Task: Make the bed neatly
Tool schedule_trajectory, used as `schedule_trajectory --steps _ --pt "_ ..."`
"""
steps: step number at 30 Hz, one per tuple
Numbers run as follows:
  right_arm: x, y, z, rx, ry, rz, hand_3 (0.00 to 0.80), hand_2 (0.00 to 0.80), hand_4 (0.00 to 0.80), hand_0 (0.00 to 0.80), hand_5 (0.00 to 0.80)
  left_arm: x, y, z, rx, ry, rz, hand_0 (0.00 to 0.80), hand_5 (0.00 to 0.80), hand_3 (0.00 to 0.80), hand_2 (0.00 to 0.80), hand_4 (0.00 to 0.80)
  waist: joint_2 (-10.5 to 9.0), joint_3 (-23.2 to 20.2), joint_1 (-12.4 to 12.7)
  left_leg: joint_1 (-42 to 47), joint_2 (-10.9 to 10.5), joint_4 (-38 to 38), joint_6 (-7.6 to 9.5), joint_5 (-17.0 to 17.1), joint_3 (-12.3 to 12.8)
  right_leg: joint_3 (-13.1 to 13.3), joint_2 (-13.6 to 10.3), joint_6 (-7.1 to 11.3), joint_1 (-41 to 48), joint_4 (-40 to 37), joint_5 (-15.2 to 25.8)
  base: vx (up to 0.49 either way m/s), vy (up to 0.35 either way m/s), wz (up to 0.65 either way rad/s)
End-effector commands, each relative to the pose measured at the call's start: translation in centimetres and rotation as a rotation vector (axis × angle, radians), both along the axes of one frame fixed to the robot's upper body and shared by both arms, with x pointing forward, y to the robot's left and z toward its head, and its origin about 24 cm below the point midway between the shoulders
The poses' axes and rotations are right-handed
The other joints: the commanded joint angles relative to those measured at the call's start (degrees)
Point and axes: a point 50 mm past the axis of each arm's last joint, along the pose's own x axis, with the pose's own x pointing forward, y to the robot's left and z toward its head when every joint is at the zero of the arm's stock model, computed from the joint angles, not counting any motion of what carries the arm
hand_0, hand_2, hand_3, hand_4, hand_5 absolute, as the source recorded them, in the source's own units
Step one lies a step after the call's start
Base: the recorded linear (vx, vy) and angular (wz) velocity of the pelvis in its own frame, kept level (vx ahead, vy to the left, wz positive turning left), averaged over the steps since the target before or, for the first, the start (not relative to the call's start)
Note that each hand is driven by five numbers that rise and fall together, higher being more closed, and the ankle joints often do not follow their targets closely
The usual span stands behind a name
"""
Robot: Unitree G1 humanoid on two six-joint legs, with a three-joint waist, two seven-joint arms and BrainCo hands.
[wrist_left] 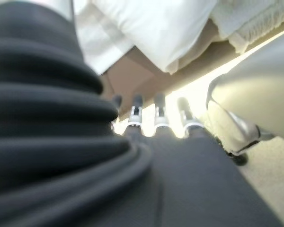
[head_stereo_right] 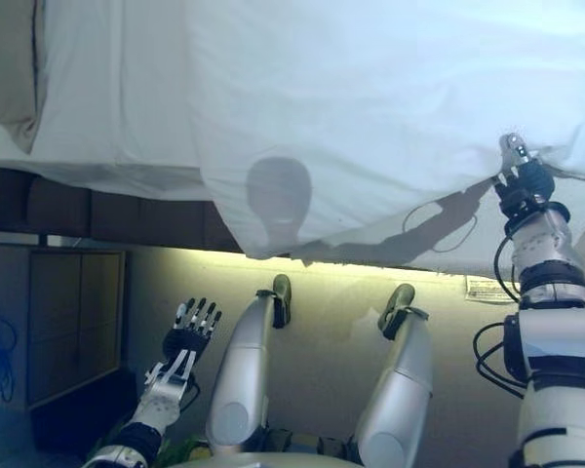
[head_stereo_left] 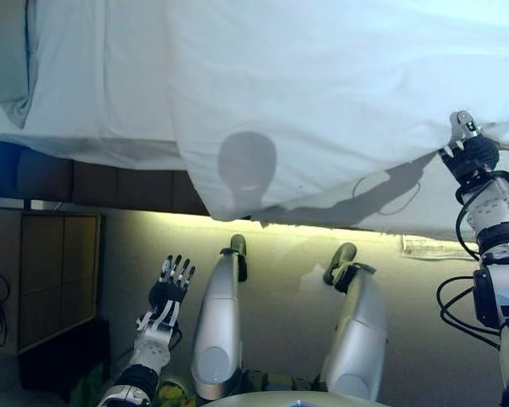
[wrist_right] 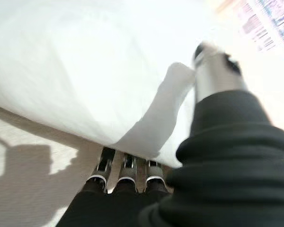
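Right hand (head_stereo_left: 464, 144) closing on the hanging edge of the white duvet (head_stereo_left: 339, 93), thumb above and fingers beneath the cloth, the duvet draped across the bed (head_stereo_left: 110, 157) and over its near side; left hand (head_stereo_left: 168, 287) low beside the bed, fingers straight and spread, holding nothing.

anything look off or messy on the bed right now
Yes: the white duvet lies askew, one corner drooping over the side of the bed while its edge climbs toward the right hand, which is closing on it. The left hand hangs open below, holding nothing.
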Motion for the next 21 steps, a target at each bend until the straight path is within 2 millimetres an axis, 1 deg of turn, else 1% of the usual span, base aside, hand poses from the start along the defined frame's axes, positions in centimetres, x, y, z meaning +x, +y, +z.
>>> schedule_trajectory --steps 1,6,8,9,13,18,21 --pt "-0.6 -1.2 4.2 -0.149 -0.150 0.019 0.800 0.800 0.800 0.800 0.800 -1.9 1.1 -0.5 0.058 0.017 -0.040 0.000 0.000 0.000 0.000 0.000 -0.92 0.07 0.30 3.96 0.85 -3.50 0.95 1.47 -0.47 0.55 -1.00 2.14 5.59 -0.50 -0.36 0.032 0.041 -0.03" --pt "-0.9 -1.1 1.9 -0.135 -0.087 0.057 0.800 0.800 0.800 0.800 0.800 -1.8 1.0 -0.4 0.082 0.002 -0.081 0.000 0.000 0.000 0.000 0.000 -1.99 -0.83 0.30 9.20 1.23 -7.46 0.69 2.76 0.28 -0.43 -0.77 2.91 10.99 -6.08 1.42 0.032 0.044 -0.09" --pt "-0.9 -0.8 0.9 -0.121 -0.065 0.084 0.800 0.800 0.800 0.800 0.800 -1.3 1.1 -0.1 0.100 -0.004 -0.089 0.000 0.000 0.000 0.000 0.000 -2.59 -1.71 0.27 11.58 1.30 -9.29 0.57 3.20 0.85 -0.77 -0.67 3.54 13.54 -8.91 2.37 -0.010 0.051 -0.03" --pt "-0.8 -0.6 0.7 -0.117 -0.059 0.100 0.800 0.800 0.800 0.800 0.800 -1.0 1.2 0.2 0.108 -0.012 -0.092 0.000 0.000 0.000 0.000 0.000 -2.95 -1.95 0.14 11.97 1.31 -10.51 0.89 4.74 1.51 -1.25 -0.81 3.23 14.08 -10.85 4.20 -0.062 0.046 -0.04" --pt "-0.6 0.4 -0.4 -0.109 -0.031 0.152 0.800 0.800 0.800 0.800 0.800 0.4 1.4 1.1 0.127 -0.040 -0.086 0.000 0.000 0.000 0.000 0.000 -3.78 -3.78 -0.39 16.01 1.74 -13.89 0.40 5.62 2.85 -1.80 -0.28 4.20 18.81 -16.37 6.02 -0.011 0.042 -0.09" --pt "-0.4 1.5 -1.9 -0.068 0.008 0.190 0.800 0.800 0.800 0.800 0.800 1.4 1.7 1.9 0.162 -0.075 -0.083 0.000 0.000 0.000 0.000 0.000 -4.46 -6.58 -0.75 22.13 1.80 -19.63 -0.30 7.28 4.17 -2.97 0.97 5.21 25.88 -23.94 8.11 0.019 0.022 -0.05" --pt "-0.1 2.9 -3.3 -0.032 0.030 0.241 0.800 0.800 0.800 0.800 0.800 2.4 2.5 2.8 0.238 -0.099 -0.074 0.000 0.000 0.000 0.000 0.000 -5.00 -9.19 -0.80 26.62 1.78 -23.84 -0.64 8.65 5.28 -4.28 1.72 5.74 30.93 -28.84 9.34 0.059 0.005 -0.07"
